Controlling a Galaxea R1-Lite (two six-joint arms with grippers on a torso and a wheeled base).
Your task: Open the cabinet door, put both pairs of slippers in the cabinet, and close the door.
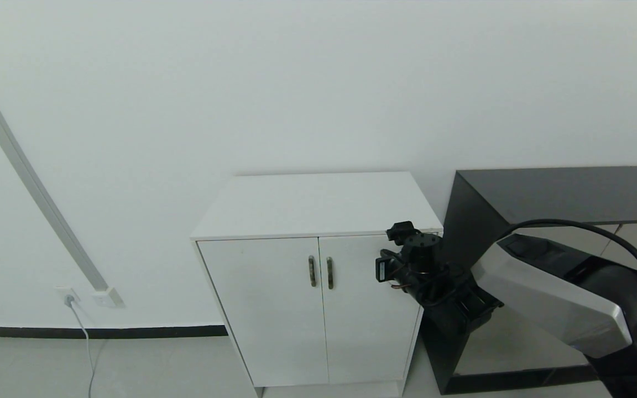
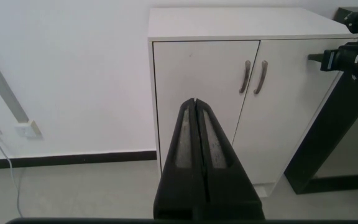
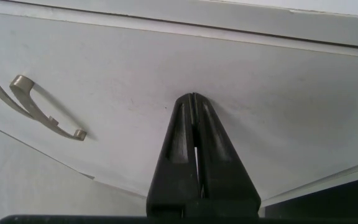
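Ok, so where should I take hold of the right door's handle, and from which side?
Take the right door's handle at mid-length, coming from straight in front. It is a slim vertical bar bowed off the door, so fingers on either side can close around it. The right tool is shut and faces bare panel, so open it first.

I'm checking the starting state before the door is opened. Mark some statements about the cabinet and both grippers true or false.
1. Both cabinet doors are closed. True.
2. The right gripper is clamped on a handle. False: it is shut on nothing, close to the right door, off to the side of the handles.
3. The left gripper is open. False: it is shut.
4. A black table stands beside the cabinet. True.
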